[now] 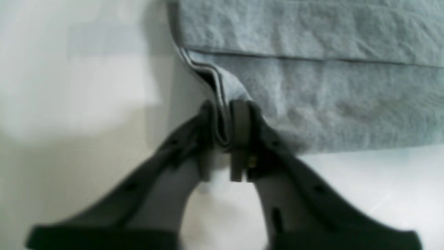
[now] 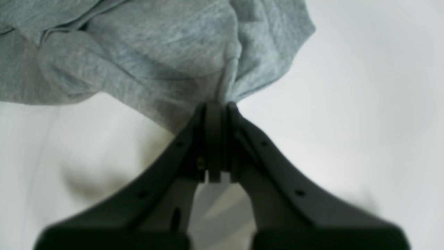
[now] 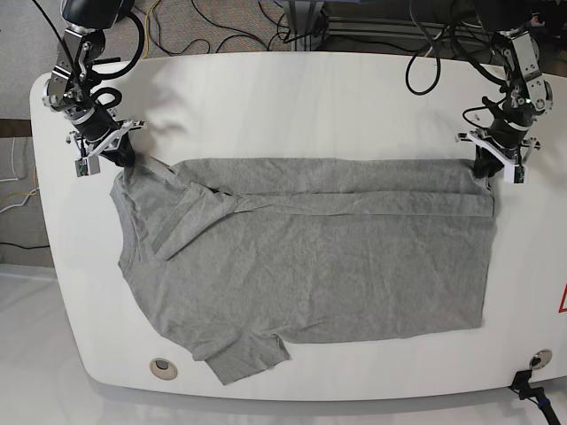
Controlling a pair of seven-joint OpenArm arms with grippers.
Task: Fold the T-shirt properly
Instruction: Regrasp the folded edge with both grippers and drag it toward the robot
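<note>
The gray T-shirt (image 3: 301, 257) lies spread out on the white table (image 3: 292, 97), with its top strip already folded over. On the left side of the base view, the right gripper (image 3: 124, 159) is pressed together on a bunched bit of cloth near the shoulder and sleeve (image 3: 182, 221). In its wrist view the cloth looks scrunched and twisted at the pinch, so if this arm pulls hard, the fold could come out crooked or the sleeve could drag along and wrinkle. The neck side looks messy too, and it may stay lumpy if nobody smooths it. The bottom sleeve (image 3: 248, 354) sticks out low on the table and could get left out of the fold. On the right side, the left gripper (image 3: 485, 175) is pinching the shirt's corner, with a few layers between its jaws. If one layer slips out, the folded strip could fall open. If the two arms lift at different speeds, the shirt may slide sideways on the smooth table.
</note>
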